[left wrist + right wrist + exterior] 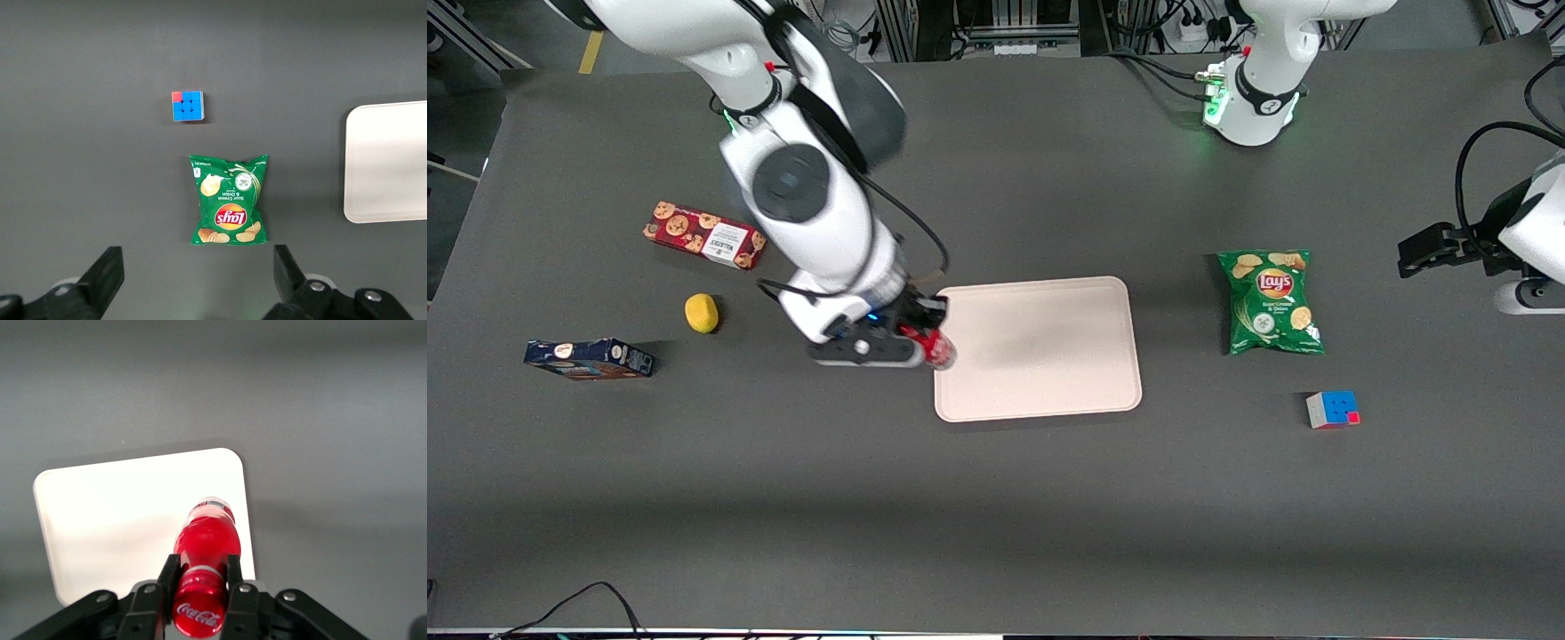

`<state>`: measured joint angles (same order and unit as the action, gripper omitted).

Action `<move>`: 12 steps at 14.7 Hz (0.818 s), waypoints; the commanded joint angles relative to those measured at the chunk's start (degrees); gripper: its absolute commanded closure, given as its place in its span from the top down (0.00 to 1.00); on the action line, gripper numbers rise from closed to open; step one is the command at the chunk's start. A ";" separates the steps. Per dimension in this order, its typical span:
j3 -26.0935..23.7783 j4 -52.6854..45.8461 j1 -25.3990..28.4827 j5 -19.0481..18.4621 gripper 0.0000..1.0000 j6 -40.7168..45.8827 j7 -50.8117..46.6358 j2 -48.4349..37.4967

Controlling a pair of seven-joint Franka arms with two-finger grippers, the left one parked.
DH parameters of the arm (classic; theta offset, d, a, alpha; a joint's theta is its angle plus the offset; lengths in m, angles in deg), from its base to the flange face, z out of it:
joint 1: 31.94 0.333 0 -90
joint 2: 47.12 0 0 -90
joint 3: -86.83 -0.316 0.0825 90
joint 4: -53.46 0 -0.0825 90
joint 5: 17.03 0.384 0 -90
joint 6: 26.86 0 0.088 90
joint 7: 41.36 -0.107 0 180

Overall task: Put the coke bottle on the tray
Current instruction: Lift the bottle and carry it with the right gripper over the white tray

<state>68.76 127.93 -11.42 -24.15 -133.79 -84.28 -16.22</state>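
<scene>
My right gripper [927,341] is shut on the coke bottle [941,349], a small red bottle with a white script logo. It hangs over the tray's edge nearest the working arm. In the right wrist view the two black fingers [168,577] clamp the coke bottle [207,539] around its neck, between cap and body, and the clear base points out over the tray [113,520]. The tray [1049,356] is a large pale pinkish-cream rectangle with rounded corners, and nothing lies on it. A part of the tray [390,160] also shows in the left wrist view.
Toward the working arm's end lie a red cookie box [704,236], a yellow lemon [702,313] and a dark blue box [590,358]. Toward the parked arm's end lie a green Lay's chips bag [1270,300] and a colour cube [1332,409].
</scene>
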 commanded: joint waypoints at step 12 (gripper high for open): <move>-0.04 0.23 2.68 -5.97 0.37 -6.54 -5.33 10.14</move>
<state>68.93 127.28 -9.16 -28.23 -138.35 -87.34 -5.89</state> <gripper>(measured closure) 0.661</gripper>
